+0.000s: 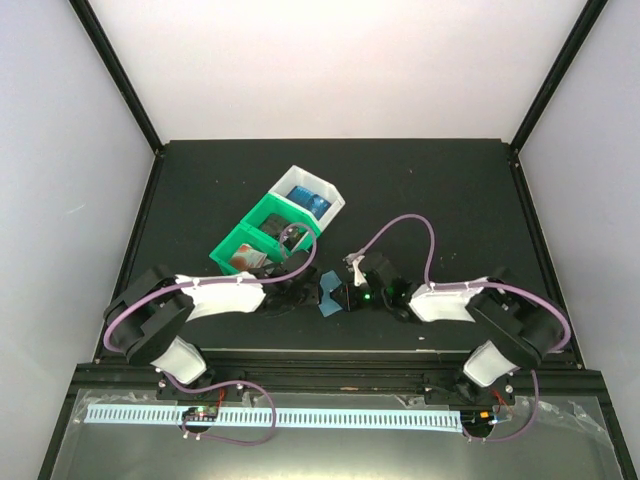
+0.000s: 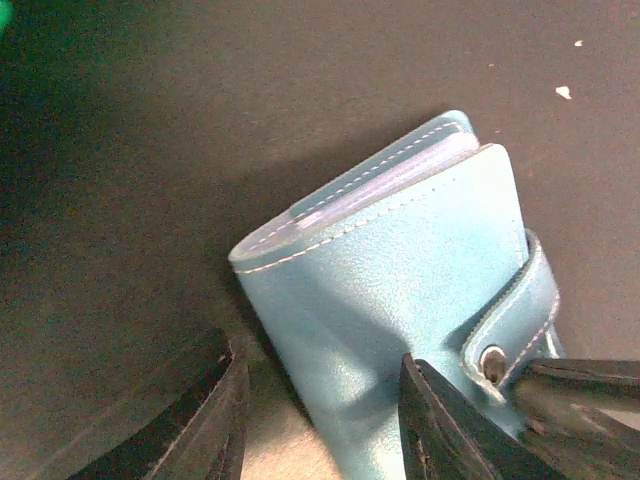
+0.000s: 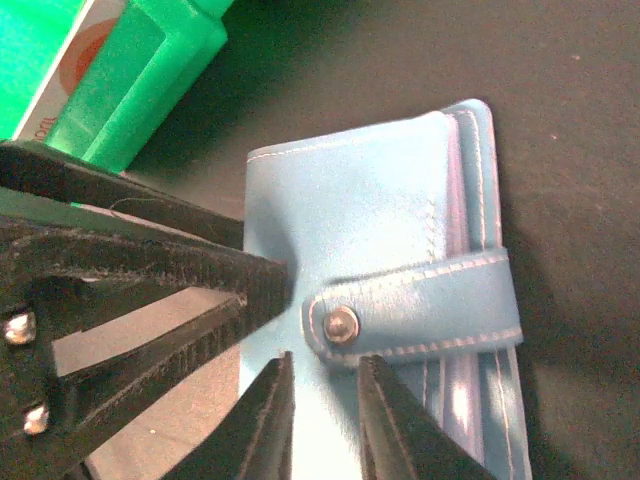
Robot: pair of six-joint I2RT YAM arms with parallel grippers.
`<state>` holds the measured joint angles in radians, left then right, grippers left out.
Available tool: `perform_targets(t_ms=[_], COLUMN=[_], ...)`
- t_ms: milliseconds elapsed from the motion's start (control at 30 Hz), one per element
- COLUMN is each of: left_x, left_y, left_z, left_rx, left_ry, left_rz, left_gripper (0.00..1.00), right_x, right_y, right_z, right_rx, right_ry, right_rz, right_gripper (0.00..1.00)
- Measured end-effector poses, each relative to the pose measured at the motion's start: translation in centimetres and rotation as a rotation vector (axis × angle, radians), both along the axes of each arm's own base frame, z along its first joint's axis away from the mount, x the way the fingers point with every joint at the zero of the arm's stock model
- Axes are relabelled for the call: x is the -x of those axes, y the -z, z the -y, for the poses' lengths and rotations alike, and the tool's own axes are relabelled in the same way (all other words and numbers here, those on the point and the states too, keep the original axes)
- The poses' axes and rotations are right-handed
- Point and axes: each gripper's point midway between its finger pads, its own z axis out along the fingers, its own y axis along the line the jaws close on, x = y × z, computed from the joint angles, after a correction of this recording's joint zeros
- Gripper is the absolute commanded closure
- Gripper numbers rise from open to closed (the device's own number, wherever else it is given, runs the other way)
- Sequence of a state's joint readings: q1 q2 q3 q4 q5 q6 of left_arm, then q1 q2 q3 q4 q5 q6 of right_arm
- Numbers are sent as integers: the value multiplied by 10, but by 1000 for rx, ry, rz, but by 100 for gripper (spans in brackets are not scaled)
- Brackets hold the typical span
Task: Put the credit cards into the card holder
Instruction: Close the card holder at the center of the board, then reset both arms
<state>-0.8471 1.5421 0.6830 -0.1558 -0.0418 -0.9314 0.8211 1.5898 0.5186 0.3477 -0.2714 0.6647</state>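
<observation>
- Meeting over the card holder (image 1: 327, 298) near the front middle of the table (image 1: 430, 190), reached in low with both arms, forearms stretched almost flat and wrists turned toward each other.
- Left the card holder closed and flat on the table, snap tab (image 3: 420, 300) wrapped across the cover and its stud (image 3: 340, 323) apparently pressed home. Judged the step in hand to be unsnapping it, since no card could go in first.
- Set the left gripper (image 2: 322, 358) astride the near corner, fingers parted, with a strip of bare surface showing between one finger and the blue edge: released, not clenched. Placed there, probably, to steady the card holder against a pull on the snap tab.
- Brought the right gripper (image 3: 326, 362) in from the opposite side, tips just beside the stud with only a narrow gap between them. Could not tell whether pinching the end of the snap tab or merely poised on it.
- Found the credit cards (image 1: 245, 260) not yet in play: a red-and-white one (image 3: 75, 70) standing in the green bin (image 3: 150, 70) just beyond the left gripper, blue ones (image 1: 308, 198) in the white bin (image 1: 338, 200) farther back. Saw none in either gripper and none showing from the closed card holder.
</observation>
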Motion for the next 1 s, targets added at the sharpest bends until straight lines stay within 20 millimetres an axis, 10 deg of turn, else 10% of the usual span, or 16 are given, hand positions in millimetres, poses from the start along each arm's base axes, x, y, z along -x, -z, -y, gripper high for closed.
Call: perform_targets(t_ms=[233,533,1000], left_x=[-3,-7,32], left_y=[-22,-107,-279], left_z=[-13,-24,-113], left_rx=[-12,81,210], left_ry=[-2,31,-31], left_rz=[45,268,767], left_gripper=[47,2,1], right_x=[-9,-23,25], right_y=[-40,-139,-293], right_z=[20,76,218], right_rx=[103,178,36], right_ry=[91,264,617], right_rz=[6,228,660], right_gripper=[57,31,12])
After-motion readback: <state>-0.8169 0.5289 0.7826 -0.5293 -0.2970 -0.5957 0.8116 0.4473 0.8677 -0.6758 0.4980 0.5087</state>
